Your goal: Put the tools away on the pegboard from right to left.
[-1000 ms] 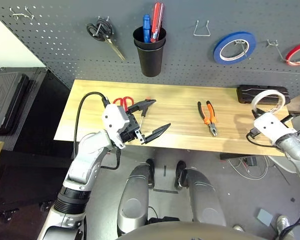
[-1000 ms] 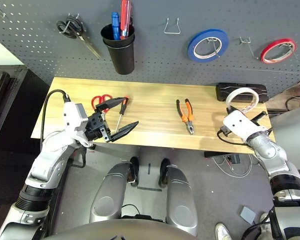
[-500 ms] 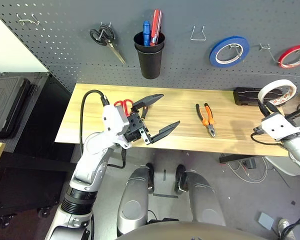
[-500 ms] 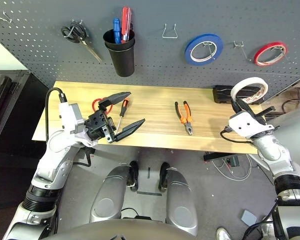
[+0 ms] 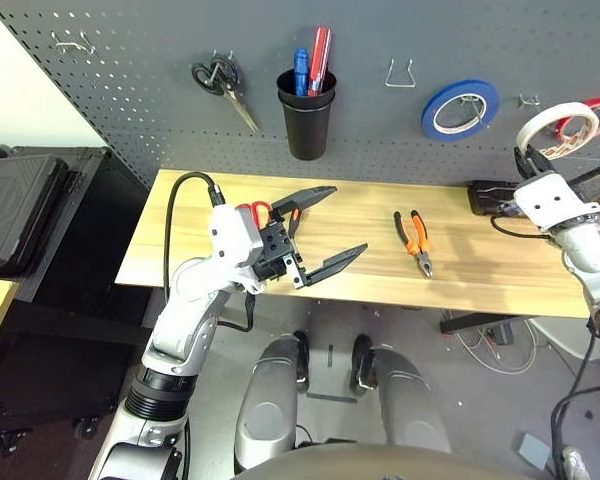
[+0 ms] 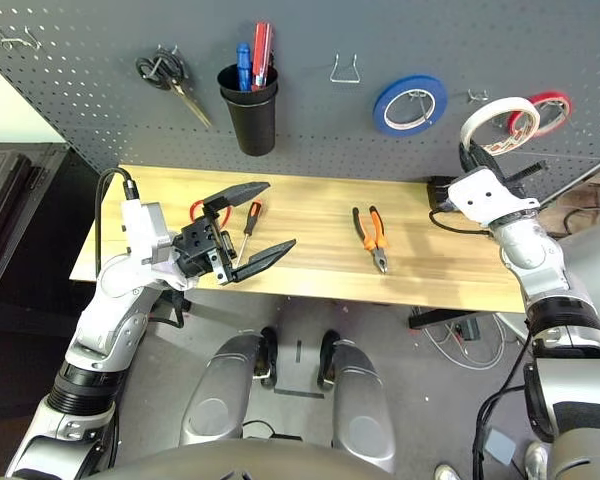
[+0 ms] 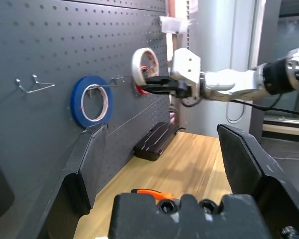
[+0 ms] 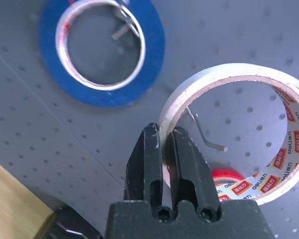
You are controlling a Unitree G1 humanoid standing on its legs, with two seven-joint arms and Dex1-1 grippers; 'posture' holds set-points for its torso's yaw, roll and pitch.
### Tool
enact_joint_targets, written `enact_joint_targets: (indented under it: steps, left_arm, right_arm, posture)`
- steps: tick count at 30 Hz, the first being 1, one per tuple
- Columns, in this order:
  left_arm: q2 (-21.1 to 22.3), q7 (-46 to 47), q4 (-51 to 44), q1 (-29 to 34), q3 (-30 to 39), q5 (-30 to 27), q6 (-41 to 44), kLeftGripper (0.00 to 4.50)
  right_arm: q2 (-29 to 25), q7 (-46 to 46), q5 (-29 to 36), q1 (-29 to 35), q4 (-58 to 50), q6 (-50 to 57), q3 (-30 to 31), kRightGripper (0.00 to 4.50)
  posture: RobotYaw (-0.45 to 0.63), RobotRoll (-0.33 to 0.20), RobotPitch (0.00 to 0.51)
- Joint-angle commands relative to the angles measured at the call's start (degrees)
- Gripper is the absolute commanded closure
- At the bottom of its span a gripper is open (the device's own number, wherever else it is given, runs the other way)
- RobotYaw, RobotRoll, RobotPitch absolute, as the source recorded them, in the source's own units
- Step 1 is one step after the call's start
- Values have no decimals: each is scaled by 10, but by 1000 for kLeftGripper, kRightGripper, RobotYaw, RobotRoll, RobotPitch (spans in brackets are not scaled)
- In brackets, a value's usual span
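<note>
**A:** What's in front of you?

**B:** A dark grey pegboard (image 5: 130, 60) rises behind a pale wooden table (image 5: 460, 275). My right gripper (image 8: 164, 149) is pinched tight on the wall of the cream-white tape roll (image 8: 234, 132), one finger inside the ring, one outside. The roll is up at the board, its opening around the tip of a bare metal hook (image 8: 205, 135), not hung on it yet. The blue tape roll (image 8: 102, 55) hangs just beside my fingers, and the red tape roll (image 8: 230, 178) peeks out behind the roll I carry.

**A:** How will it handle?

**B:** Light and stiff, I judge: a cardboard core under wound tape. Its outer face looks slick, so pinching through the wall as I do seems the safest hold. It could swing on the hook once I let go.

**A:** And your other side?

**B:** My left gripper (image 5: 315, 232) hovers with fingers spread wide, holding nothing. Just behind it lie the red-handled scissors (image 5: 252, 210) and the slim screwdriver (image 6: 246, 227). The pliers (image 5: 416, 234) lie between my two grippers, on the table.
</note>
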Motion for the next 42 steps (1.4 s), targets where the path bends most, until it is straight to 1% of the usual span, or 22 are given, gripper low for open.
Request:
enact_joint_targets:
  steps: [1,6,12,14,15,17,18,21,24,25,28,32,36,40,42]
  left_arm:
    - [8,-7,10,-3,-10,3,11,0]
    - [16,-5,9,-7,-11,4,21,0]
    - [22,1,4,-11,-11,4,36,0]
    - [25,1,2,-11,-11,5,39,0]
    - [26,1,2,-11,-11,6,41,0]
    - [29,2,2,-10,-11,8,45,0]
    - [30,3,1,-9,-10,9,46,0]
    - [33,6,0,-6,-8,12,48,0]
    - [38,10,-3,0,-6,15,54,0]
    - [42,11,-3,3,-6,16,55,0]
    - [55,7,0,10,-9,26,51,0]
    - [78,2,13,16,-18,49,48,0]
    - [100,-2,27,11,-29,75,61,0]
    - [139,-7,44,2,-54,126,95,0]
    - [148,-10,49,0,-61,137,101,0]
  right_arm:
    - [7,10,-7,-40,49,29,10,4469]
    - [18,16,-14,-91,94,60,24,4469]
    - [38,34,-14,-131,129,109,33,4469]
    - [43,35,-12,-134,131,113,32,3861]
    - [44,34,-11,-134,131,112,32,3636]
    - [44,33,-6,-124,123,97,29,2903]
    - [43,31,-2,-112,116,81,26,2455]
    - [36,20,8,-66,92,24,17,1407]
    - [33,16,26,-10,61,-17,0,215]
    - [35,18,38,11,48,-33,-8,22]
    - [35,18,49,69,2,-63,-17,22]
    - [45,38,68,142,-62,-39,-23,22]
    - [70,66,102,205,-136,39,-30,22]
    - [101,92,138,257,-239,170,-40,22]
    - [112,105,151,277,-294,234,-39,22]
  posture:
    - [204,0,181]
    - [208,0,185]
    - [208,0,187]
    - [210,0,190]
    - [210,0,190]
    - [215,0,195]
    - [216,0,196]
    - [220,0,201]
    - [220,0,208]
    - [221,0,210]
    - [218,0,215]
    - [205,0,221]
    - [191,0,230]
    - [177,0,237]
    - [171,0,241]
